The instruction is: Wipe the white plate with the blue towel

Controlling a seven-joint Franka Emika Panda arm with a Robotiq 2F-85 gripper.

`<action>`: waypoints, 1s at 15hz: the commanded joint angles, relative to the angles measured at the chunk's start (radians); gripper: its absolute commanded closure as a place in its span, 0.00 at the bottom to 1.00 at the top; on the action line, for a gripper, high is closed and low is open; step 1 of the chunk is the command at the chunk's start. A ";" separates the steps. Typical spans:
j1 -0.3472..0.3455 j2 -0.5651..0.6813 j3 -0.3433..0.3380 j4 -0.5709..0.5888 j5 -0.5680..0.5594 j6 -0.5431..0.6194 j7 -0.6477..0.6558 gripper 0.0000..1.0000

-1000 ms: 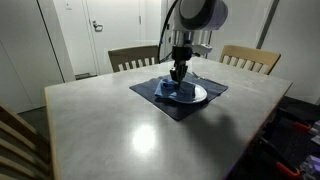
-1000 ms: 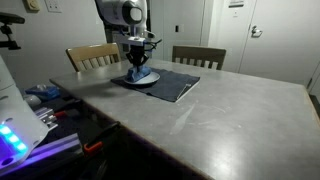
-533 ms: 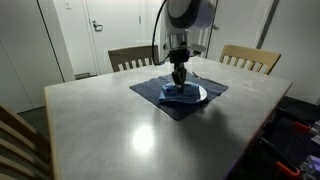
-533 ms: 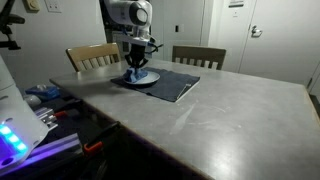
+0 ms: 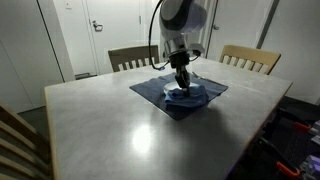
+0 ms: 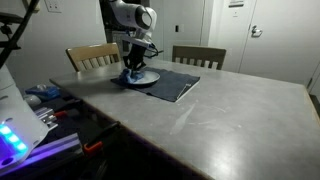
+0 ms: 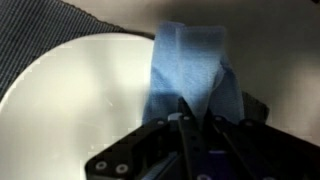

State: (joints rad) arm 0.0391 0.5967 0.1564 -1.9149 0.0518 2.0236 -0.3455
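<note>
Lengthwise, blue towel (image 7: 190,50) extends from clamped pincer (image 7: 192,110) over white plate (image 7: 80,100).

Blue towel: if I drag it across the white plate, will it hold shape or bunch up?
Probably floppy: the creased blue cloth towel lies folded in the shut gripper. It likely slides easily, since the round white plate looks glossy. Pinched at one spot, it may bunch.

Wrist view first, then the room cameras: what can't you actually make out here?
- Wrist view: the blue towel and the gripper hide part of the white plate; the bottom edge cuts off its lower rim.
- Wrist view: the spot where the gripper pinches the towel is dark and blurred.
- Both exterior views: the plate is too small to show dirt or streaks.
</note>
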 commanded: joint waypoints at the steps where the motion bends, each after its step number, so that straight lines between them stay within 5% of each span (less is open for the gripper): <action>1: -0.009 0.032 -0.012 0.048 0.033 -0.099 0.052 0.97; 9: -0.012 0.015 -0.057 0.023 0.161 -0.136 0.287 0.97; 15: -0.026 0.054 -0.080 0.058 0.160 -0.208 0.304 0.97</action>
State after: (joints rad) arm 0.0319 0.6166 0.0840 -1.8924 0.1951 1.8726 -0.0391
